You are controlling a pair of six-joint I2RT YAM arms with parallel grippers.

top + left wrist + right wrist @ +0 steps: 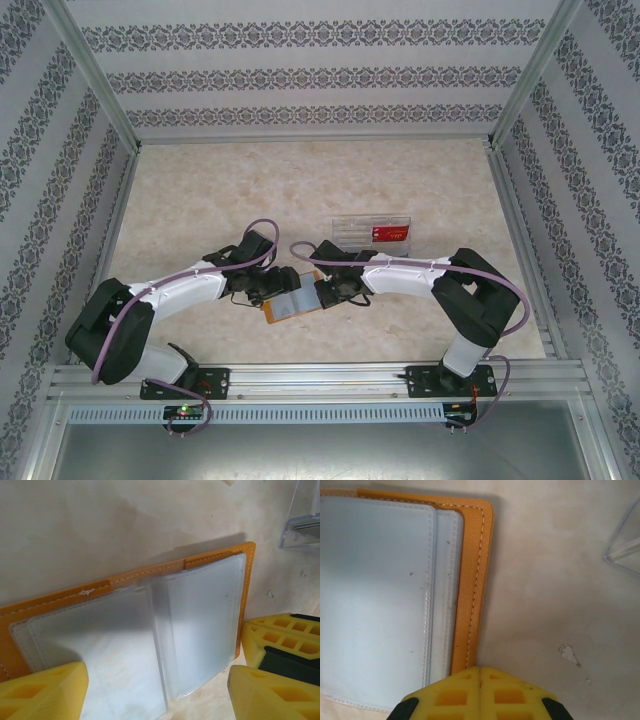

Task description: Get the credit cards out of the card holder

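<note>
The card holder (pixel 292 303) lies open on the table between the two arms, orange-tan with grey translucent pockets (pixel 195 625). My left gripper (pixel 157 700) hangs open just over it, one yellow finger (pixel 42 690) above the left pocket leaf and the other (pixel 272 692) past the right edge. My right gripper (pixel 480 692) is shut with the holder's edge between its fingers, and its tips sit at the holder's orange border (pixel 470 605). That right gripper (pixel 285 640) also shows beside the holder's right edge. The credit cards are hidden: I cannot make them out through the frosted pockets.
A clear plastic tray (pixel 372 232) stands just behind the holder with a red card (pixel 392 235) in it. Its corner shows close by (pixel 302 515) and to the right (pixel 625 550). Patterned walls ring the beige table (pixel 200 200).
</note>
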